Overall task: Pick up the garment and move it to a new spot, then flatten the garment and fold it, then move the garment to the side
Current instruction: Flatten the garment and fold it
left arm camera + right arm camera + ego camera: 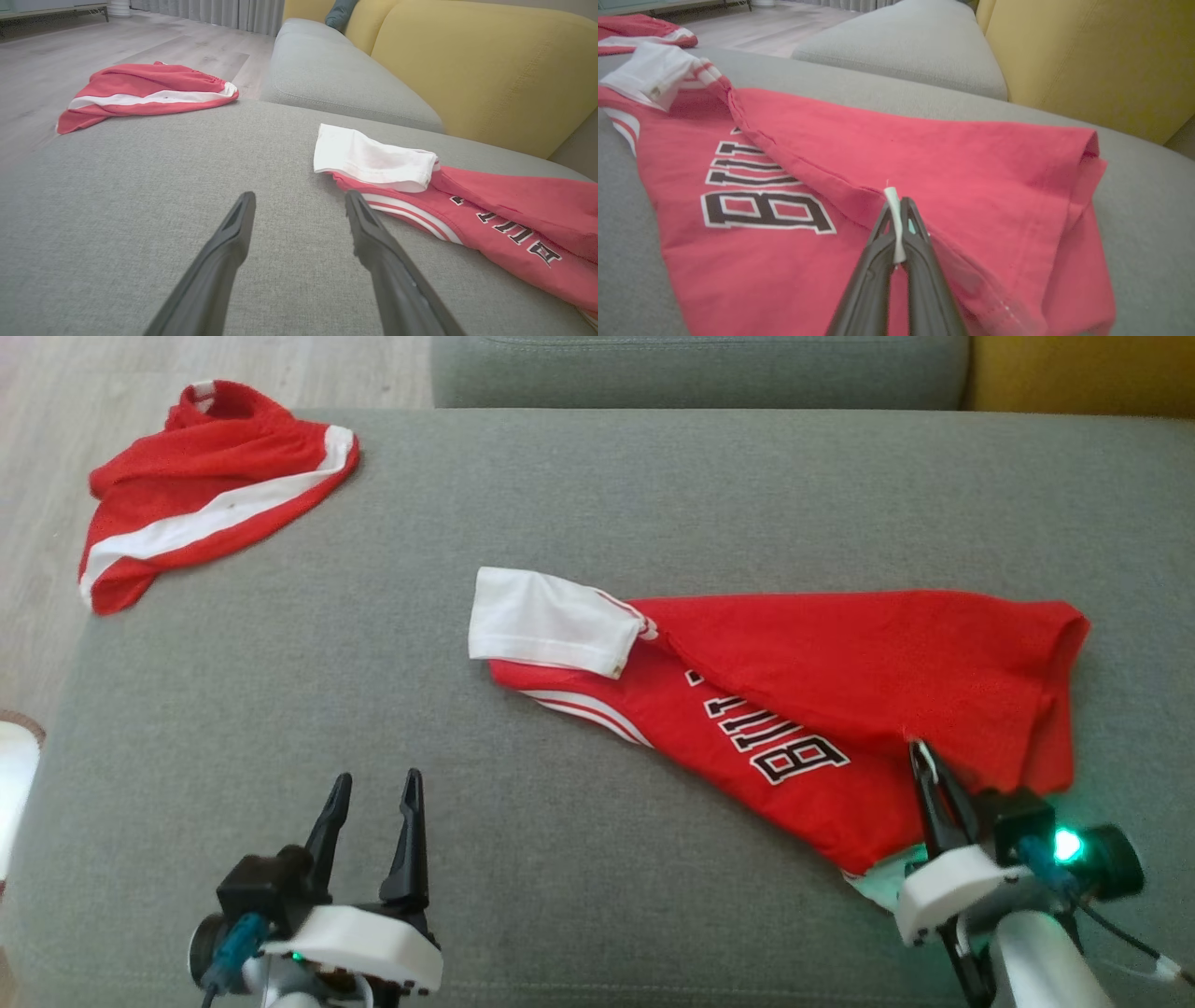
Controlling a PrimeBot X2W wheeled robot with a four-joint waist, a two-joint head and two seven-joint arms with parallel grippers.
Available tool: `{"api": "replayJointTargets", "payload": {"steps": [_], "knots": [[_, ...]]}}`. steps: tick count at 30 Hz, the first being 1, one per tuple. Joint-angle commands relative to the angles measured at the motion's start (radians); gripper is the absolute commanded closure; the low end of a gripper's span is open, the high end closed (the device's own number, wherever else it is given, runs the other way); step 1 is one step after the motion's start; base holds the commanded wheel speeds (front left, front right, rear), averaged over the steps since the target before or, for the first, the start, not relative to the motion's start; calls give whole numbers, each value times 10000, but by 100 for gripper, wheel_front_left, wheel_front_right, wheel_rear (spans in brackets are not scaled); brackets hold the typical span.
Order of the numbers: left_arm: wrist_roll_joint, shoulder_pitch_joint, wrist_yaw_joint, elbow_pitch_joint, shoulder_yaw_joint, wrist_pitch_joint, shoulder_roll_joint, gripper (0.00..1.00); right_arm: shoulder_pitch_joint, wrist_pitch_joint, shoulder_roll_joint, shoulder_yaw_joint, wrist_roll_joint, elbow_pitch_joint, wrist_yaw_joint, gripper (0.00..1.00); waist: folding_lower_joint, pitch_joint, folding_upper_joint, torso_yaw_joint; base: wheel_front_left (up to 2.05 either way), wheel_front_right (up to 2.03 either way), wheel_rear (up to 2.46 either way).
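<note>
A broad grey sofa cushion (653, 504) carried everything, with a second grey cushion (700, 369) lying beyond its far edge. The left wrist view added a yellow backrest (490, 60) rising past the far right corner and a pale wooden floor (93, 42) off the far left.

The garment (840, 663), a red jersey, lay spread over the right half of the cushion, reaching from about the middle towards the right edge. Its upper layer was folded over the lower one. A white panel (546, 621) sat at its end nearest the cushion's middle, white double stripes ran just below that, and black-and-white block lettering (775, 737) showed on the lower layer. Another red and white piece of clothing (205, 495) was crumpled at the far left corner, hanging partly over the left edge, well apart from the jersey.

The right pincer (922, 751) stood near the near right corner, its fingers pressed together at the jersey's near side. The right wrist view showed this more closely: a thin white strip (893, 219) of the jersey was clamped between the closed fingers of the pincer (896, 201).

The left pincer (378, 777) was over bare grey fabric near the near edge, left of the middle. Its fingers were spread with a clear gap, holding nothing and apart from the jersey; in the left wrist view (300, 196) the white panel lay just beyond the right fingertip.

A green light (1067, 845) glowed on the right wrist.
</note>
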Motion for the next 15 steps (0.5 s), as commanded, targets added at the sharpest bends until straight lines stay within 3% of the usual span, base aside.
{"api": "replayJointTargets", "payload": {"steps": [1, 8, 15], "knots": [[-24, -496, 48, -388, 255, -122, -48, 0, -349, -131, -39, 345, 25, -658, 75, 100, 0, 28, 0, -90, 0, 0, 0], [-50, -558, 74, -434, 250, -122, -48, 0, 578, -138, -39, 693, -74, -2296, 75, 100, 0, 158, 0, -420, 0, 0, 0], [-28, -685, 67, -433, 260, -122, -49, 0, 1569, -129, -39, 1054, -270, -2651, 75, 100, 0, 301, 0, -657, 0, 0, 0]]}}
